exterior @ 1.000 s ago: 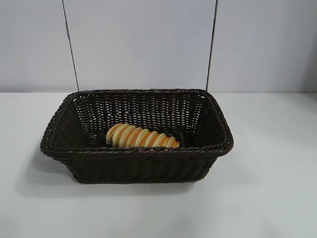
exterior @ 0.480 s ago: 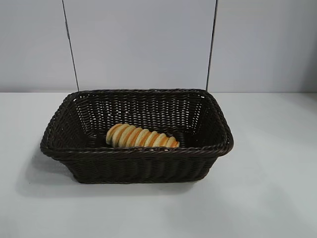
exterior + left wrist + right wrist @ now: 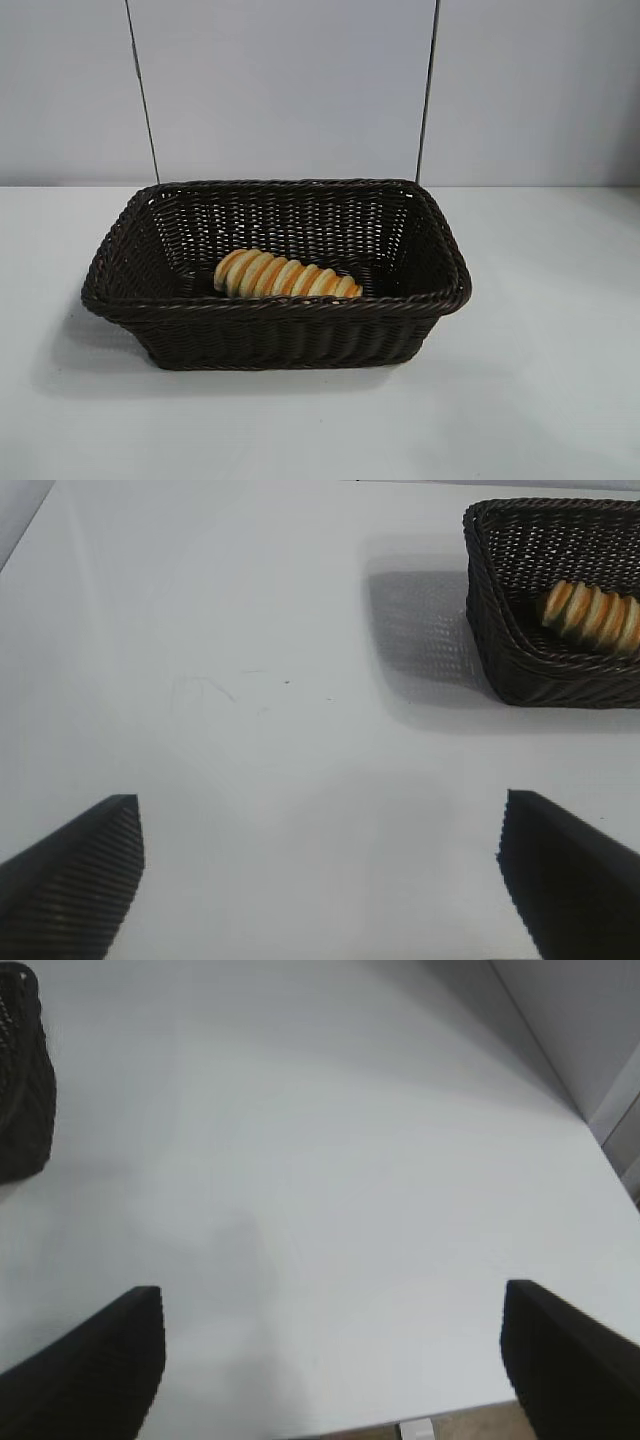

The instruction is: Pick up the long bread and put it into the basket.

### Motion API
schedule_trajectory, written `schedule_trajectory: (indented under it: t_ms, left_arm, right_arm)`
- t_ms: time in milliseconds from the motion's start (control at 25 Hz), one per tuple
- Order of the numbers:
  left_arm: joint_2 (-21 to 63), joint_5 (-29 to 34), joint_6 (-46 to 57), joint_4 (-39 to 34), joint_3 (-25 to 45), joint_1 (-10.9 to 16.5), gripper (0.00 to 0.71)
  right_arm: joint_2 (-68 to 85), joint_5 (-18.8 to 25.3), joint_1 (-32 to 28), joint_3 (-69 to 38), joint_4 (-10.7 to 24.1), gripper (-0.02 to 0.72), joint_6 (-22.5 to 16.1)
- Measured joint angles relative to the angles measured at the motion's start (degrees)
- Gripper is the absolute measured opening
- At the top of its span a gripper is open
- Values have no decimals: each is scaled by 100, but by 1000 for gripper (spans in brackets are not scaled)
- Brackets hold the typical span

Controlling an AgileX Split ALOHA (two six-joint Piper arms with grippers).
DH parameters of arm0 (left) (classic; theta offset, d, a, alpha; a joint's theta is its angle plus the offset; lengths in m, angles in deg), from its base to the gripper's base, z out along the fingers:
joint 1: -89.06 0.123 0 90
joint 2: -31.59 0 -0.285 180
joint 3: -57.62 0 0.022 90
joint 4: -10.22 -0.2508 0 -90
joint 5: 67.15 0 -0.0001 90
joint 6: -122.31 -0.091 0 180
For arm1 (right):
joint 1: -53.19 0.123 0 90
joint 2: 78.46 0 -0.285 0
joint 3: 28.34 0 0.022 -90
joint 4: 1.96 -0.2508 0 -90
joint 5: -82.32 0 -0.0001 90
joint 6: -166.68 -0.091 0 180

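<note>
Long bread [image 3: 288,276] already inside the basket [image 3: 275,306], lying on the floor by the near wall, long axis along that wall; no hand in the exterior view. White table [image 3: 540,380] bare around the basket, grey wall panels behind.

From the left wrist: left hand [image 3: 320,875] wide open, empty, well apart from the basket [image 3: 520,665], bread [image 3: 592,615] ahead and off to one side.

From the right wrist: right hand [image 3: 335,1360] wide open, empty, only a basket corner [image 3: 25,1110] showing. Task judged done; left arm likely nearer.
</note>
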State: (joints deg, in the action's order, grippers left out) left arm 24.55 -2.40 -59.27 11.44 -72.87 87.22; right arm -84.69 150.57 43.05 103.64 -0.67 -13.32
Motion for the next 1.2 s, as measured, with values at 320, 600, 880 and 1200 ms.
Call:
schedule_trajectory:
  t_ms: [320, 600, 880, 1200]
  left_arm:
    - [0, 0, 0, 4, 0, 0, 695]
    - [0, 0, 0, 11, 0, 0, 695]
    - [0, 0, 0, 11, 0, 0, 695]
    - [0, 0, 0, 12, 0, 0, 695]
  right_arm:
    - [0, -29, 0, 0, 0, 654, 0]
    - [0, -29, 0, 0, 0, 654, 0]
    - [0, -78, 0, -11, 0, 654, 0]
    - [-8, -529, 0, -238, 0, 654, -36]
